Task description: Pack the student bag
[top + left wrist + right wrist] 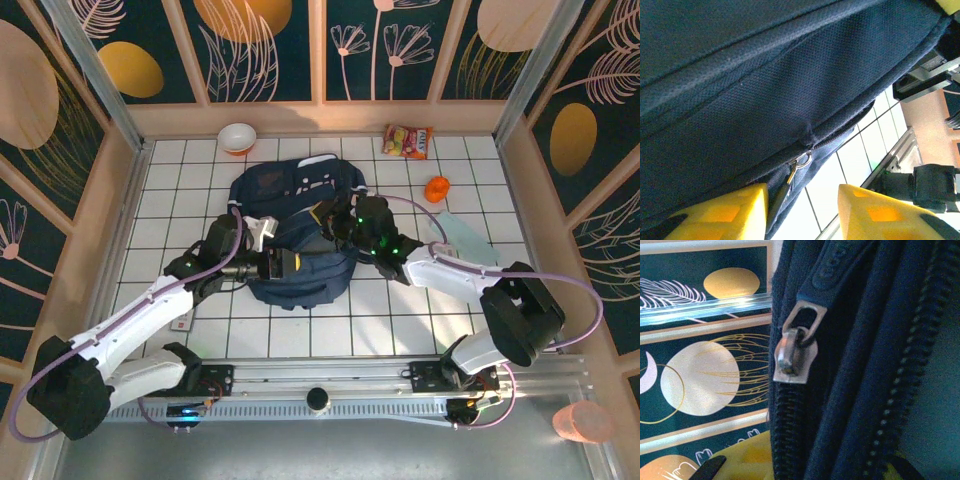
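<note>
Counts on the tiled table (400, 320): one of each loose item, robot parts in pairs
1 student bag (300, 285), navy; 1 bowl (237, 137), white inside, orange outside; 1 snack packet (408, 141); 1 small orange object (437, 188); 1 pale teal flat piece (462, 237), partly under an arm; 1 small white item (183, 325), too small to tell what; 2 arms, left arm (130, 330) and right arm (450, 270); 2 grippers, left gripper (290, 263) and right gripper (337, 222); 2 yellow finger pads (720, 212) in left wrist view; 2 zip sliders, first zip slider (801, 161) in left wrist view, second zip slider (792, 357) in right wrist view
</note>
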Action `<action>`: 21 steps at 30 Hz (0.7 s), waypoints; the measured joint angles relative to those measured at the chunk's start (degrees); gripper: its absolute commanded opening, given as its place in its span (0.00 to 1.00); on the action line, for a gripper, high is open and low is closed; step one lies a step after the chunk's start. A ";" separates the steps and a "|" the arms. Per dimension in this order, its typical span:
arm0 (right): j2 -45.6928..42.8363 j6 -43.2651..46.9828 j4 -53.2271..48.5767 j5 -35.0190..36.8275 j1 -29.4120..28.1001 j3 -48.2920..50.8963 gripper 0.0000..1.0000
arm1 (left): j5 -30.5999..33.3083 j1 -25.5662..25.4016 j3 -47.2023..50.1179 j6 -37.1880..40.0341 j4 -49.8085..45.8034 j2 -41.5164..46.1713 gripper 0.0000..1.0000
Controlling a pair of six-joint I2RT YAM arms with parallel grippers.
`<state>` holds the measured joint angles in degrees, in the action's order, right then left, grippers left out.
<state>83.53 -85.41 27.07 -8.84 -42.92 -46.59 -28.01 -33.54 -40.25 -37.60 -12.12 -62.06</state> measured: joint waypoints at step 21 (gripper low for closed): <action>-2.93 5.49 -7.82 -5.92 4.57 -2.36 0.00 | 9.29 0.26 -2.14 5.31 -6.69 -0.13 0.00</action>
<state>80.60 -79.92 19.25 -14.76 -38.35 -48.95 -18.72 -33.28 -42.39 -32.29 -18.81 -62.19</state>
